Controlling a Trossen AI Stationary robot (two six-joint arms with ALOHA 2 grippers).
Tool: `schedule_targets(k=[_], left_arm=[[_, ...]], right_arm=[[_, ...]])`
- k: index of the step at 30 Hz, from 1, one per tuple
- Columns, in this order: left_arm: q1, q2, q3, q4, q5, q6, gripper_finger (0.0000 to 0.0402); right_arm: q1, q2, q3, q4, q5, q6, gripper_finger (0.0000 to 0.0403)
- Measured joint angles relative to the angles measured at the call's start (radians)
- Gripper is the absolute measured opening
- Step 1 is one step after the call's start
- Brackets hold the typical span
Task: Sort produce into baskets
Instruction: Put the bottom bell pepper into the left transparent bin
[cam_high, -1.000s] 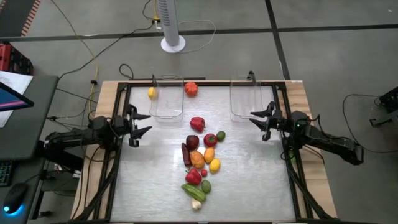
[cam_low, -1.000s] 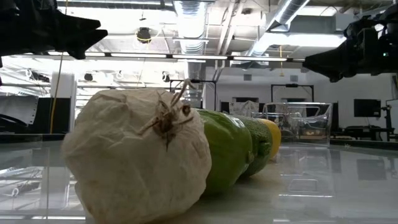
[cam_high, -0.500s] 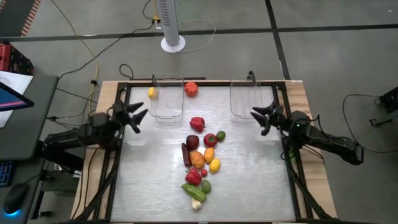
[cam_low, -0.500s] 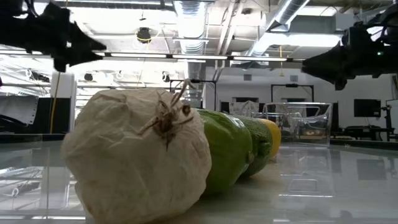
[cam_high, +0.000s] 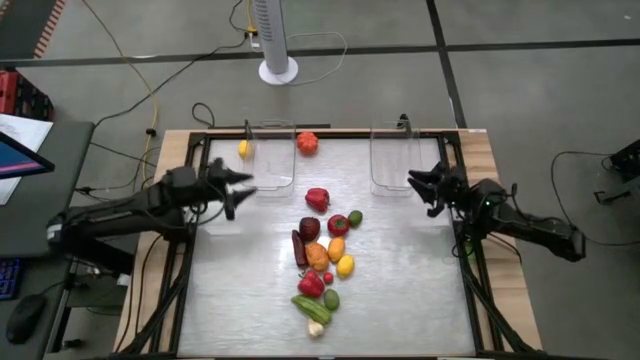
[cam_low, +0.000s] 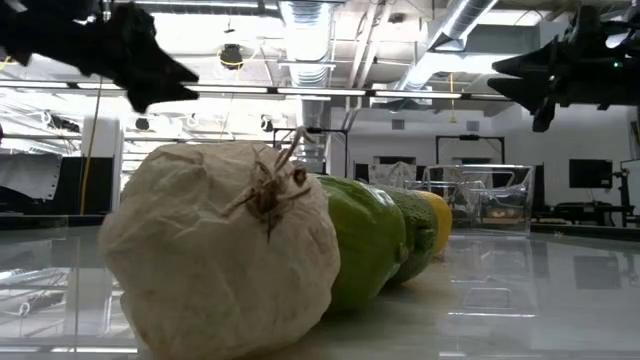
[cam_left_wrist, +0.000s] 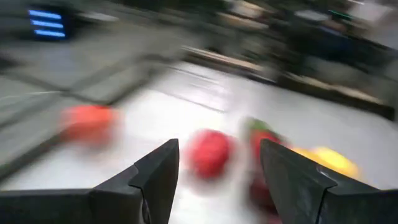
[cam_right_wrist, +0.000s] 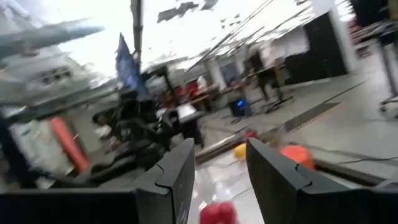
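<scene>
The produce lies in a cluster at the table's middle: a red pepper (cam_high: 317, 198), a tomato (cam_high: 338, 225), a maroon piece (cam_high: 309, 229), orange and yellow pieces (cam_high: 345, 265), green ones (cam_high: 311, 308) and a pale garlic (cam_high: 316, 329) (cam_low: 225, 260). A yellow piece (cam_high: 243, 148) and an orange-red one (cam_high: 307, 142) lie at the far edge. Two clear baskets (cam_high: 268, 160) (cam_high: 393, 160) stand at the back. My left gripper (cam_high: 243, 186) is open by the left basket's near end, the red pepper (cam_left_wrist: 210, 152) ahead of its fingers. My right gripper (cam_high: 420, 186) is open near the right basket's near end.
A dark frame (cam_high: 197, 250) borders the table's left, far and right sides. A white fan base (cam_high: 278, 70) and cables lie on the floor beyond the far edge. Bare table lies on either side of the produce cluster.
My left gripper has moved toward the table's right and far edge, up to the left basket's near end, and has turned. My right gripper has tipped upward and shifted a little toward the far edge. The produce has stayed where it was.
</scene>
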Motion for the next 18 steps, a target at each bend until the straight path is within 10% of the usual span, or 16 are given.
schedule_targets(k=[3, 18], left_arm=[[-0.055, 0.091, 0.031, 0.004, 0.120, 0.051, 0.0210], [-0.377, 0.612, 0.318, -0.029, -0.056, 0.156, 0.0210]], right_arm=[[0.011, 0.038, 0.000, 0.023, 0.003, -0.023, 0.0173], [0.069, 0.441, 0.122, 0.122, 0.042, -0.111, 0.0193]])
